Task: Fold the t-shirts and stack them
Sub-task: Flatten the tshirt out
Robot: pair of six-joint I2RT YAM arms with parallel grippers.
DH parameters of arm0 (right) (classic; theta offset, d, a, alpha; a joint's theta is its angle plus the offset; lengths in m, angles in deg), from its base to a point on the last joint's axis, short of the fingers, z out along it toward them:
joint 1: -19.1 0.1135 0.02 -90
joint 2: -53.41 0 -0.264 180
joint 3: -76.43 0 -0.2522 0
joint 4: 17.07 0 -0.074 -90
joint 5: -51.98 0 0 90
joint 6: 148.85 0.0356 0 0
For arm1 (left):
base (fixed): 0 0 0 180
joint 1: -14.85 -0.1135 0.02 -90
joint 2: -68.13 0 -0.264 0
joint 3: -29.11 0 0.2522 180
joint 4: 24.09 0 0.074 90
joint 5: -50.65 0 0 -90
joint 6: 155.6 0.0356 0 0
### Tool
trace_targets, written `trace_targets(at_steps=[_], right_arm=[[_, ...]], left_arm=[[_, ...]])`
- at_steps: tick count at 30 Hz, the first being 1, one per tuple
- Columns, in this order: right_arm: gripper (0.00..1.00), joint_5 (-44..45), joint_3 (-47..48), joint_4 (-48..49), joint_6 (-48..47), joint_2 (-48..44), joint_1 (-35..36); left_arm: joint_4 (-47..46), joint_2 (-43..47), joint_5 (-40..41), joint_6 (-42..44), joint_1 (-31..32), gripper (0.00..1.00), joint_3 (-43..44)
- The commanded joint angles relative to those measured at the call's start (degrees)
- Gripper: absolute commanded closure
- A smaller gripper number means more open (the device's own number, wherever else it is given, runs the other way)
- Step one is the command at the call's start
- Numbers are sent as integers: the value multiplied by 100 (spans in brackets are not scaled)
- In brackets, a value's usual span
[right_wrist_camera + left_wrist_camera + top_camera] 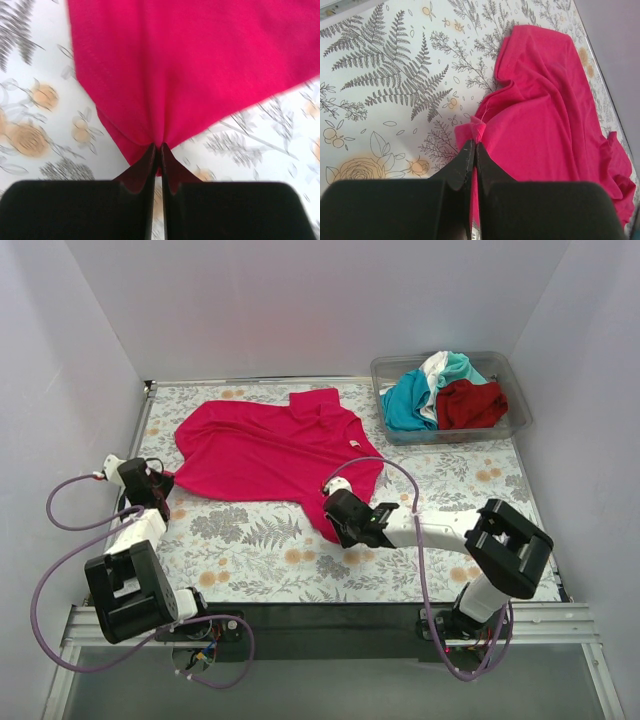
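The magenta-pink t-shirt [270, 448] lies spread and rumpled on the floral table. My left gripper [162, 484] is shut on its left hem corner; the left wrist view shows the cloth [540, 115] pinched at the fingertips [468, 150]. My right gripper [333, 523] is shut on the shirt's near right corner; the right wrist view shows pink cloth [175, 65] gathered into the closed tips. The teal t-shirt [406, 400], the white t-shirt [435, 368] and the dark red t-shirt [470, 404] lie bunched in the bin.
A clear plastic bin [520, 400] stands at the back right corner. The table has a floral cover [260, 550] and white walls on three sides. Purple cables loop beside both arm bases.
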State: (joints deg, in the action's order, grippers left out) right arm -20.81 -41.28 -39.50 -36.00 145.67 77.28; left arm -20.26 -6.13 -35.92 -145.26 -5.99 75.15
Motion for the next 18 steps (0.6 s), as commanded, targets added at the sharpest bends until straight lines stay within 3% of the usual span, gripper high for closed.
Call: trace_targets(at_steps=[1,6,18], right_arm=[[99,764,-107,-1240,263,-638,28],[99,933,-326,-1682,465,-1535,28],[99,977,-766,-2560,1327,-2361,458]], left_arm=[[-44,403,115,126,-25,100,-72],[-114,798,229,126,-17,100,-212],[-167,1369,194,108,177,100,-441]])
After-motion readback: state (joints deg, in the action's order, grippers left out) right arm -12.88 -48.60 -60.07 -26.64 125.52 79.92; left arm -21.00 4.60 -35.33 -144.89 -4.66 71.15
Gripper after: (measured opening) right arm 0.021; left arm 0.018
